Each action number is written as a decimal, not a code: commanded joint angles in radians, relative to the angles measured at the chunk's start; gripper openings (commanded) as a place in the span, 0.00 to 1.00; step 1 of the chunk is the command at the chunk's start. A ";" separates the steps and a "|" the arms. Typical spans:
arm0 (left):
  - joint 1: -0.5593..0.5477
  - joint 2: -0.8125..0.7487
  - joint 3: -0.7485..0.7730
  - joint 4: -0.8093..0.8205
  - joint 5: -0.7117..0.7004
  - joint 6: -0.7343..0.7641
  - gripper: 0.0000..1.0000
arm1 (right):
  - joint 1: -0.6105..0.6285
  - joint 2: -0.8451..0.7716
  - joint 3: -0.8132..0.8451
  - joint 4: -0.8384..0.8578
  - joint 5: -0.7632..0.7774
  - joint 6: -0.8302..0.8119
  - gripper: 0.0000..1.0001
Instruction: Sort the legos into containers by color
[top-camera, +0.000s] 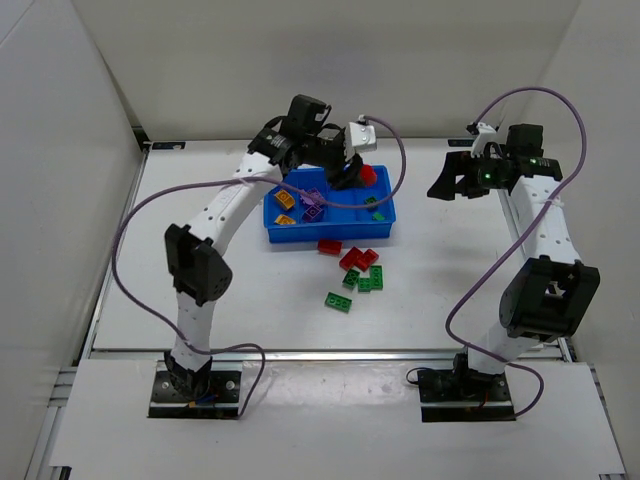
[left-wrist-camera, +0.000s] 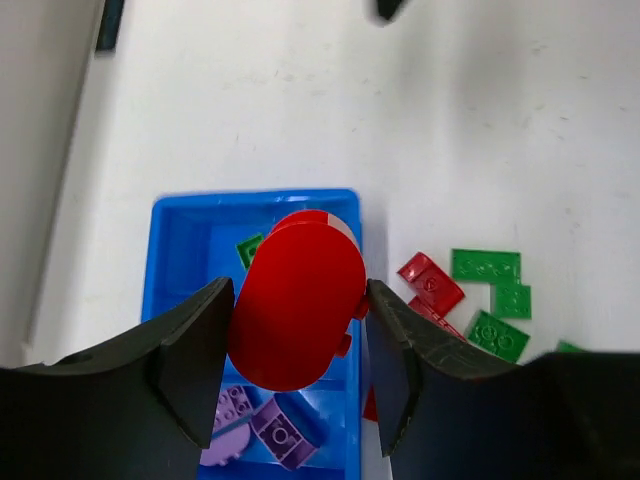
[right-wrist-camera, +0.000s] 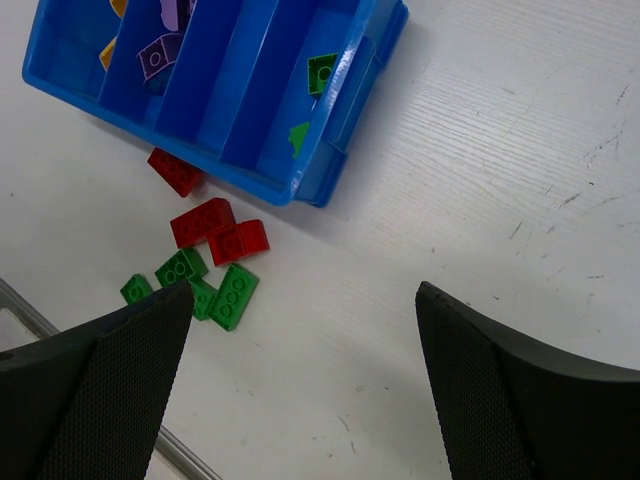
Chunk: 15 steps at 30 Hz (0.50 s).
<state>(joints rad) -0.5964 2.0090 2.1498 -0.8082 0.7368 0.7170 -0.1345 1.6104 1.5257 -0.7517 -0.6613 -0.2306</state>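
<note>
Between the left gripper's (left-wrist-camera: 298, 385) two black fingers (left-wrist-camera: 195, 365) there's a red lego (left-wrist-camera: 297, 305), pinched from both sides with the pads flat against it. It's glossy and rounded at the ends, with a small nub poking out on one side. It's held up over the far right part of the blue tray (left-wrist-camera: 180, 235). Under it there's a green piece (left-wrist-camera: 248, 250) in one compartment and purple ones (left-wrist-camera: 280, 430) in another. Out on the table (top-camera: 440, 290), just near of the tray, loose red and green bricks (top-camera: 358, 265) lie in a cluster. The right gripper (right-wrist-camera: 303, 300) is well off to the right, fingers spread wide above the table.
</note>
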 joint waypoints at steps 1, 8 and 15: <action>0.027 0.147 0.131 -0.003 -0.091 -0.254 0.25 | 0.003 -0.033 0.021 0.029 -0.021 0.022 0.94; 0.043 0.356 0.303 0.000 -0.217 -0.320 0.26 | 0.004 -0.027 0.025 0.020 -0.031 0.020 0.94; 0.070 0.473 0.392 -0.003 -0.290 -0.341 0.29 | 0.004 -0.021 0.024 0.011 -0.038 0.005 0.94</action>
<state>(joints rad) -0.5373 2.5240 2.4680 -0.8200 0.4923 0.4049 -0.1341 1.6104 1.5257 -0.7528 -0.6689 -0.2173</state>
